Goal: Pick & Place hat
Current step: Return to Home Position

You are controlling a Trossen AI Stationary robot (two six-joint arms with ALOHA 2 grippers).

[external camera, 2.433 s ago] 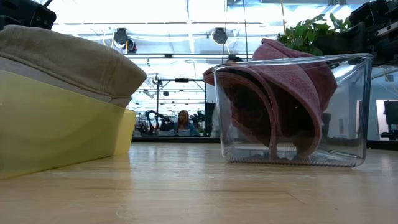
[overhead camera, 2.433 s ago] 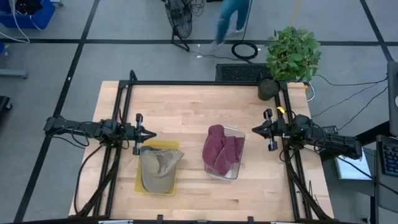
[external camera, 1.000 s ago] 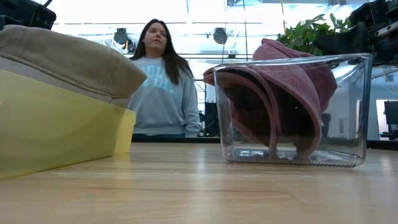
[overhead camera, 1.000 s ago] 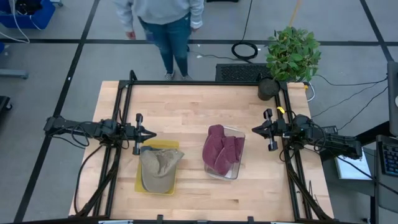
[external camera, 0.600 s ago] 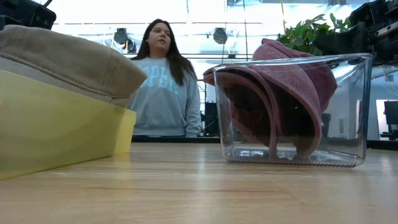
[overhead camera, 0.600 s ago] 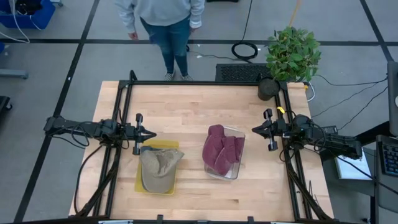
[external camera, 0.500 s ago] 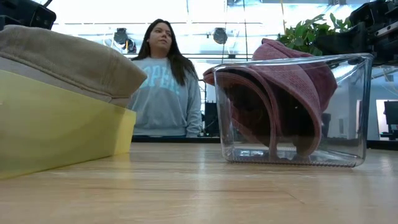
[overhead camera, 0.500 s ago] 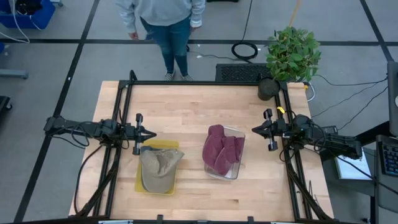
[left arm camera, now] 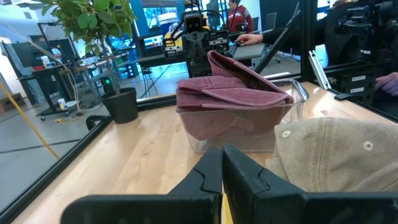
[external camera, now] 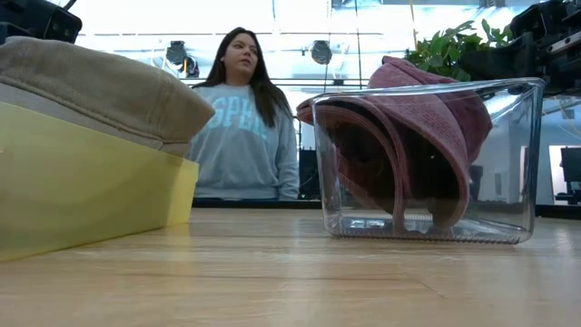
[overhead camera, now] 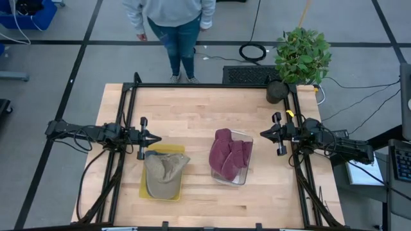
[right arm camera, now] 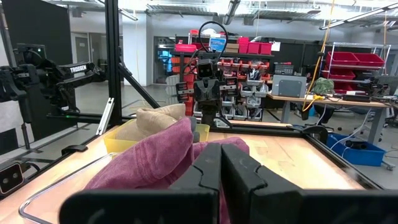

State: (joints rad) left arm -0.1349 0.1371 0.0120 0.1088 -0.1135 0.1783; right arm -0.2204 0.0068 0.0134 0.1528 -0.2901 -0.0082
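Observation:
A tan cap (overhead camera: 164, 171) lies on top of a yellow bin (overhead camera: 145, 186) near the table's left side; it also shows as the tan cap (external camera: 100, 86) in the low view. A maroon hat (overhead camera: 229, 156) sits folded inside a clear plastic bin (overhead camera: 244, 174); the left wrist view has the maroon hat (left arm camera: 230, 93) ahead. My left gripper (overhead camera: 157, 138) hovers shut just off the yellow bin's far edge. My right gripper (overhead camera: 263, 133) is shut to the right of the clear bin, apart from it.
A potted plant (overhead camera: 300, 56) stands at the table's far right corner. A black frame (overhead camera: 205, 85) runs around the table. A person (overhead camera: 172, 25) stands beyond the far edge. Bare wood lies between the bins and the far edge.
Both arms and both hats have kept still. The person beyond the far edge has shifted slightly toward the right.

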